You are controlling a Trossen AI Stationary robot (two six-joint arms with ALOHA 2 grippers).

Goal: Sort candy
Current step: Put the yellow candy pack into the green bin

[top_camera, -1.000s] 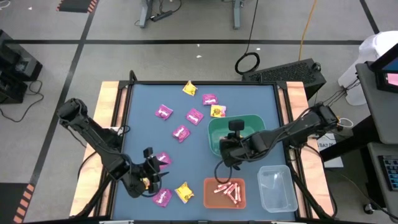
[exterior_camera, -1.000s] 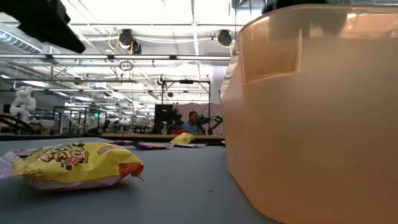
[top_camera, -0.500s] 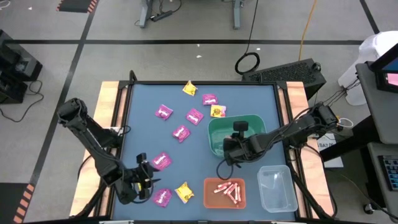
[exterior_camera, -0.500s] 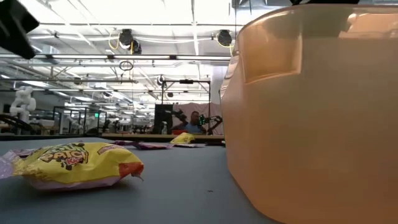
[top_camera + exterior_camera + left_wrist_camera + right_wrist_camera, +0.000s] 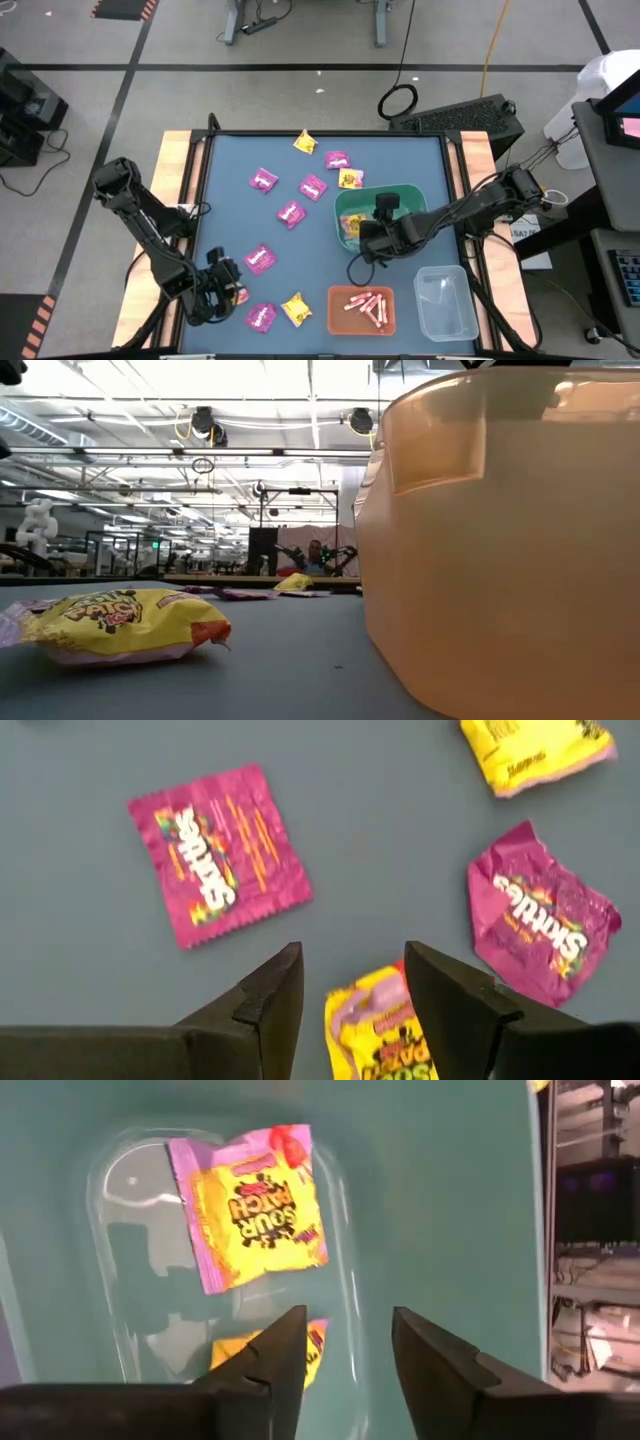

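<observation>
Sorting partly done. Right pincer hangs over the green plastic bin, fingers apart, nothing between them; a yellow square Sour Patch packet lies flat on the bin floor with another yellow packet beside it, so at least two yellows look sorted. Orange translucent plastic bin at the near edge holds a pile of thin pink-white candy sticks; the clear plastic bin to its right looks empty.

Left pincer sits low at the near left of the blue counter, part open over a yellow packet with purple edge that sits between its fingers.

Still loose on the counter: magenta-purple square Skittles packets, one and another near the left pincer, three more mid-counter, one far; a yellow packet near the orange bin, one at the far edge, one just beside the green bin's far rim.

Judged: sticks done, yellows about halfway, purples untouched, likely meant for the clear bin
</observation>
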